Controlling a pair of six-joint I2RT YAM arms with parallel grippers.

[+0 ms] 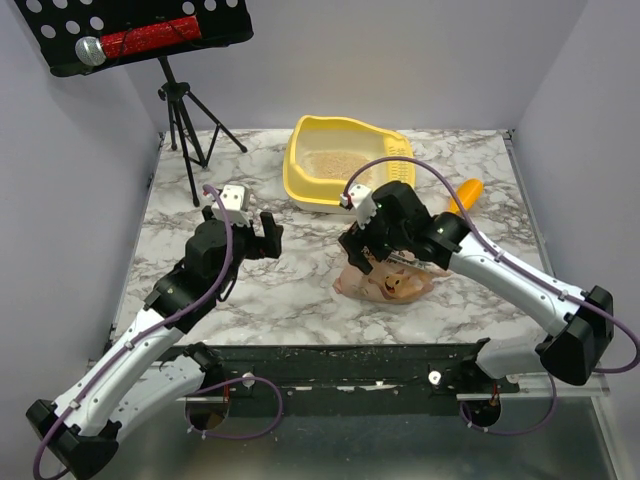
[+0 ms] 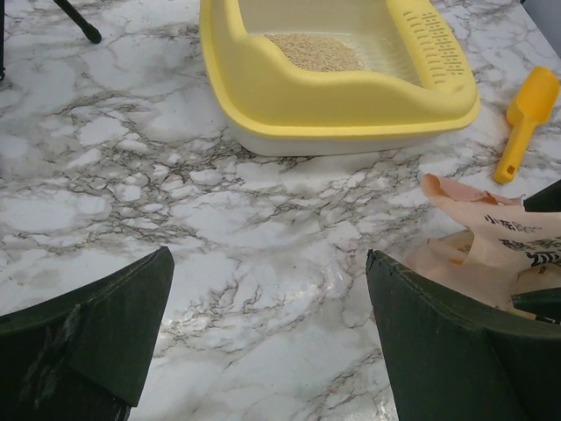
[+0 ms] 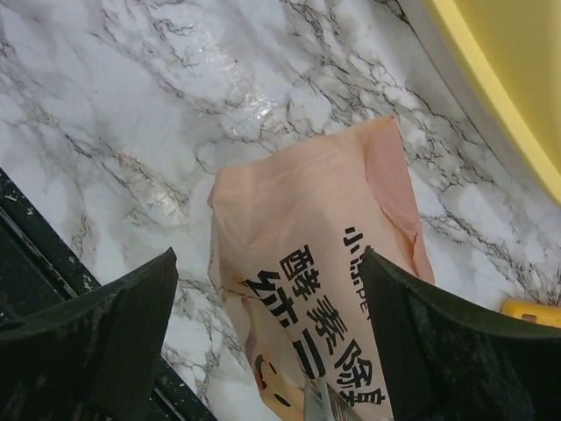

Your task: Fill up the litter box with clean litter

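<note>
The litter box (image 1: 300, 185) sat beyond the open left gripper (image 1: 265, 235). The right gripper (image 1: 362, 250), also open, hung over a bag (image 1: 395, 285).

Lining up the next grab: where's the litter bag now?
Top view: the bag lies right of centre on the marble table, under the right gripper, just nearer than the litter box.

The marble worktop (image 1: 300, 290) is carrying the litter box (image 1: 305, 185) at its far edge. A pink bag (image 1: 395, 285) and an orange scoop (image 1: 468, 192) are lying nearby.
</note>
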